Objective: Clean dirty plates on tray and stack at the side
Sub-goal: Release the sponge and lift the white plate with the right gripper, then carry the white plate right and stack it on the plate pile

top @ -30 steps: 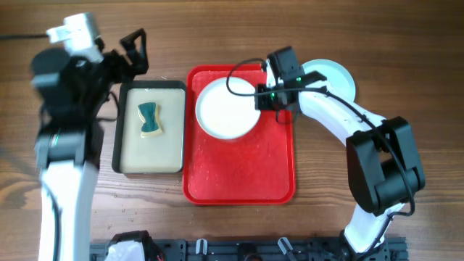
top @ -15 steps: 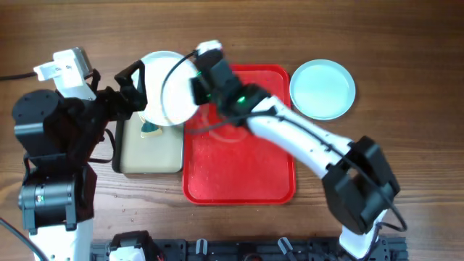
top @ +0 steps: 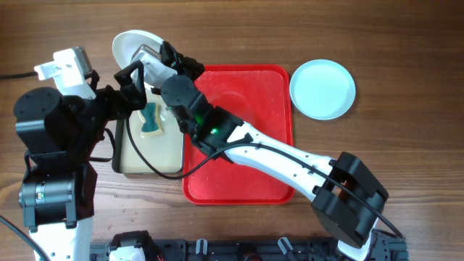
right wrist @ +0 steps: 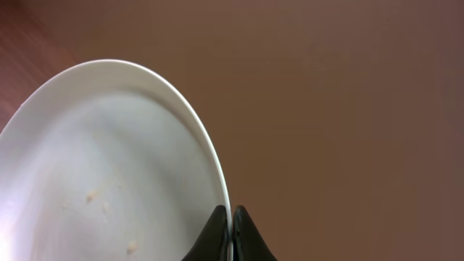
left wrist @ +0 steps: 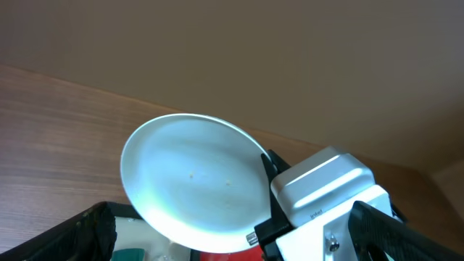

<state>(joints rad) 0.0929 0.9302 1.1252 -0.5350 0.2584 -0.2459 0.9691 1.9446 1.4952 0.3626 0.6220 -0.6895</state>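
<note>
Overhead: right arm reaches across the red tray [top: 270, 156] to the far left; right claw [right wrist: 230, 228] pinched shut on the thin rim of the white plate [top: 133, 43], which hangs tilted in the air just beyond the black-rimmed tray [top: 118, 148]; no plate shows on the red tray's visible floor.

Right wrist: a few pale crumbs on the plate's face; both claw tips meet at the edge, a narrow bite.

Left wrist: plate face turned toward this camera; left claw [top: 133, 85] gaping wide, holding nothing, close to the plate.

Blue-green sponge [top: 150, 118] lies in the black-rimmed tray, untouched; pale blue plate [top: 322, 88] sits on the desk [top: 406, 43] right of the red tray, almost touching it.

Judged step: handing the plate over to the open left claw. To do it well: hold the plate steady, free rim toward the left claw; close the left claw across that rim; open the right claw only once the left holds firm, since pressure at the far edge could lever the plate out of so small a pinch; work over the black-rimmed tray so crumbs drop there.
</note>
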